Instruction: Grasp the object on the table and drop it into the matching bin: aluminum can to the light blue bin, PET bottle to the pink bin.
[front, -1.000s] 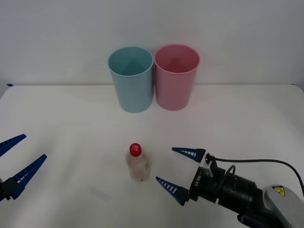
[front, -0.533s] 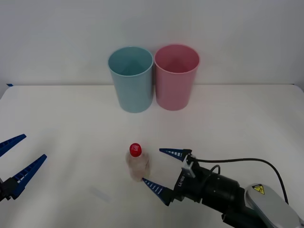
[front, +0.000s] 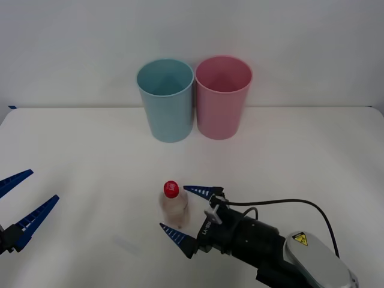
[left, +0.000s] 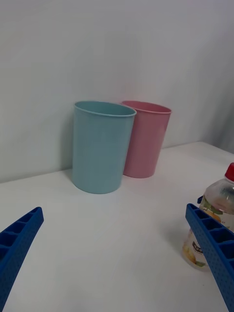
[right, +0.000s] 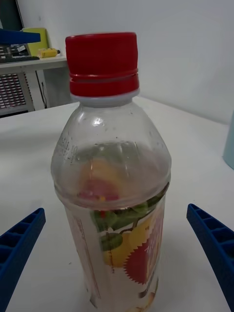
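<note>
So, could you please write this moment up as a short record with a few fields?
bottle: upright on the table, red cap on, near the front
right gripper: open, one finger on each side of the bottle, not touching it
left gripper: open, off to the left, idle
blue bin: upright at the back
pink bin: upright, right beside the blue bin
stage: bottle not yet grasped
</note>
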`<state>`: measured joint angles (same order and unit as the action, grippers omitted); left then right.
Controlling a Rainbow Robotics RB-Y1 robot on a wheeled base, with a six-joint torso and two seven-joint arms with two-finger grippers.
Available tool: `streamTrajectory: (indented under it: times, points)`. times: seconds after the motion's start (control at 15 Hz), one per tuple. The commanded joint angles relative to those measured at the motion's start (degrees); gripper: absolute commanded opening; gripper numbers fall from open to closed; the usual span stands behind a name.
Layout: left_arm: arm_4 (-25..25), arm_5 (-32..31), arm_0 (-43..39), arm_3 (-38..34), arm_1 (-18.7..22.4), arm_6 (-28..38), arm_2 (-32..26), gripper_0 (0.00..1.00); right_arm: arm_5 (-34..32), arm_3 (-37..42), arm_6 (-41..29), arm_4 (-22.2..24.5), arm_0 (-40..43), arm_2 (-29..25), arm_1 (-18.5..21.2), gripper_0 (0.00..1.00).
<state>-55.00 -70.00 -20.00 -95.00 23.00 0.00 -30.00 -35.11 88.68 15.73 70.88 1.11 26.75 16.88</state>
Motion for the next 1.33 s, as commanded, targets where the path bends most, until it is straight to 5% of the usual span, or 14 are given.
streamTrajectory:
  times: [0.07, 0.47, 0.53, 0.6, 0.67, 1.33]
  points:
    - [0.0, 0.0, 0.0, 0.0, 0.0, 0.0, 0.0, 1.0, 3.1, 0.0, 0.0, 0.0, -1.2, 2.2, 0.0, 1.0]
    - [0.0, 0.0, 0.0, 0.0, 0.0, 0.0, 0.0, 1.0, 4.8, 0.0, 0.0, 0.0, -2.0, 3.2, -0.1, 1.0]
    - [0.0, 0.0, 0.0, 0.0, 0.0, 0.0, 0.0, 1.0, 4.8, 0.0, 0.0, 0.0, -2.0, 3.2, 0.0, 0.68]
    - [0.0, 0.0, 0.0, 0.0, 0.0, 0.0, 0.0, 1.0, 5.0, 0.0, 0.1, 0.0, -2.0, 3.2, -0.1, 0.18]
    - [0.0, 0.0, 0.0, 0.0, 0.0, 0.0, 0.0, 1.0, 5.1, 0.0, 0.2, 0.0, -2.2, 3.2, -0.1, 0.02]
    - [0.0, 0.0, 0.0, 0.0, 0.0, 0.0, 0.0, 1.0, 5.0, 1.6, -0.4, -1.4, -2.7, 2.3, 0.8, 0.0]
